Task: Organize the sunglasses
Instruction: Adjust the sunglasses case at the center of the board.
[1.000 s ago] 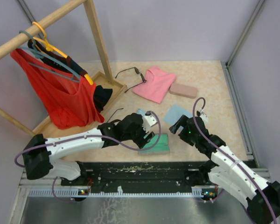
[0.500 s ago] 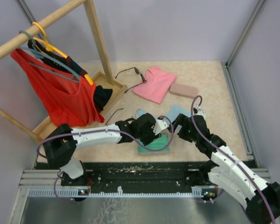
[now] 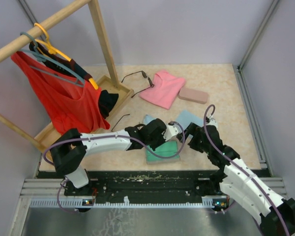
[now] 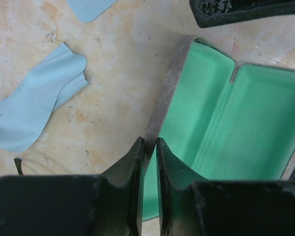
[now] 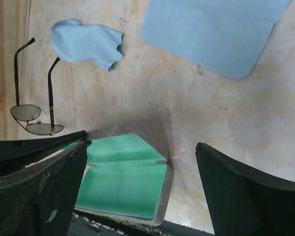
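Top view: the far pair (image 3: 137, 77) of sunglasses lies nr the far edge, just beside the wooden rack base (image 3: 115, 91), w/ a pink garment (image 3: 163, 88) on its right. The near pair (image 3: 120, 120) sits left of centre; only one thin arm shows, rest hidden behind the left arm. The left gripper (image 3: 171, 133) & right gripper (image 3: 189, 133) meet over the open case (image 3: 162, 153), centre, nr the near edge. Can't tell either claw's state from here. A pink case (image 3: 193, 95) lies twd the far-right corner.

Left wrist: left gripper (image 4: 148, 143) fingers are pressed almost together, pinching the grey rim of the open case (image 4: 226, 113), green lining up. The case is cut off at frame right. A crumpled blue cloth (image 4: 37, 110) lies apart from it. Dark sliver bottom left is too small to id.

Right wrist: right gripper (image 5: 142, 146) is spread wide, holding nothing, above the open case (image 5: 123, 182), whose near side is in view. The near pair (image 5: 37, 118) shows whole here, arms unfolded, lenses nr the case's corner; contact is hidden by a dark finger. A flat blue cloth (image 5: 211, 29) runs partly out of frame.
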